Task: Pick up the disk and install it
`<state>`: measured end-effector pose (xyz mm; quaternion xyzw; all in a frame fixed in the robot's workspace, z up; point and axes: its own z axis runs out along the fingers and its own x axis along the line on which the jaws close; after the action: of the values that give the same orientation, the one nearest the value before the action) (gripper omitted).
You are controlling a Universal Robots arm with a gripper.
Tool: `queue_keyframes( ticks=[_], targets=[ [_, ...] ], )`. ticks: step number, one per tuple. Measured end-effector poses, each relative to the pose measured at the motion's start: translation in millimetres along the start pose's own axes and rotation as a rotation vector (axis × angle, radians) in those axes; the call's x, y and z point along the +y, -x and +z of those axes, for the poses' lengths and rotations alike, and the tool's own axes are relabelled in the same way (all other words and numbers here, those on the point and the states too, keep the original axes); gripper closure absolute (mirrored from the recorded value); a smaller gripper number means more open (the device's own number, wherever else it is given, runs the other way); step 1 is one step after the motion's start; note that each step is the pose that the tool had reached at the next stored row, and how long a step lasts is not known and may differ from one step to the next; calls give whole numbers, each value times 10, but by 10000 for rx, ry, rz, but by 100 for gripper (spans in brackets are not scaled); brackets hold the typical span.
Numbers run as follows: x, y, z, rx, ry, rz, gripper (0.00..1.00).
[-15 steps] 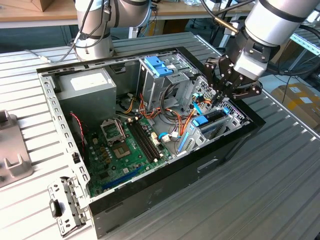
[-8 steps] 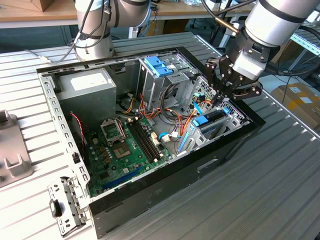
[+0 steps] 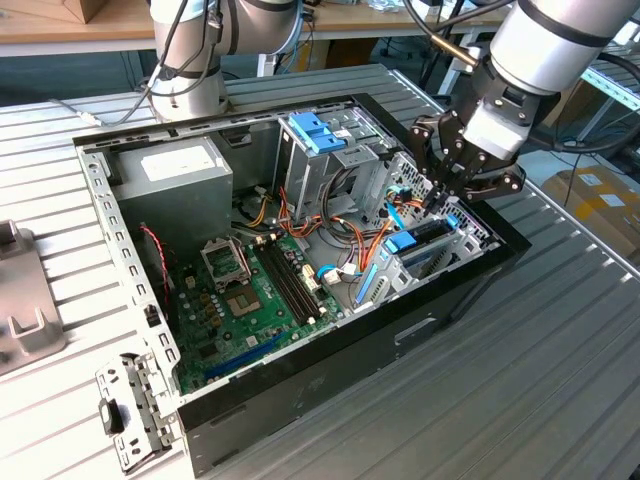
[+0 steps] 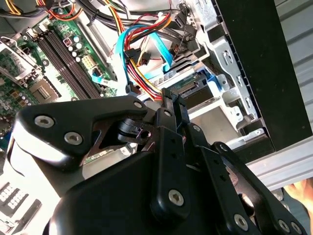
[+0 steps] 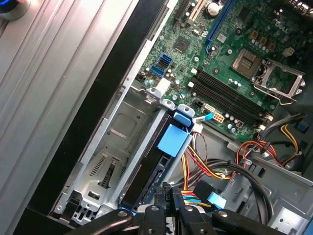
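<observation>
The disk [image 3: 420, 238] stands on edge in the metal drive bay at the computer case's front corner, on the exterior view's right. Its dark body [image 5: 146, 169] is framed in blue, with a blue tab [image 5: 173, 139] at the end toward the motherboard. My gripper [image 3: 440, 200] hangs just above the disk's other end, beside the case wall. The fingers [image 5: 160, 205] are shut, their tips right at the disk's connector end [image 4: 195, 95] next to a bundle of coloured cables. Whether the tips touch the disk cannot be told.
The open case [image 3: 470, 275] lies on a slatted metal table. Inside are a green motherboard [image 3: 250, 290], a grey power supply [image 3: 185, 175], a drive cage with a light-blue bracket [image 3: 315, 130] and loose orange and blue cables [image 3: 350, 235]. A second arm's base [image 3: 190, 60] stands behind.
</observation>
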<state>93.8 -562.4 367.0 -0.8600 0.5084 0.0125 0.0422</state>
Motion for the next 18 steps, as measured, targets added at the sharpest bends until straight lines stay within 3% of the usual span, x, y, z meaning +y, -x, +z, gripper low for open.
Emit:
queue_keyframes(
  ticks=[18],
  targets=[
    [1,-16,14,46,-49,762,83]
  ],
)
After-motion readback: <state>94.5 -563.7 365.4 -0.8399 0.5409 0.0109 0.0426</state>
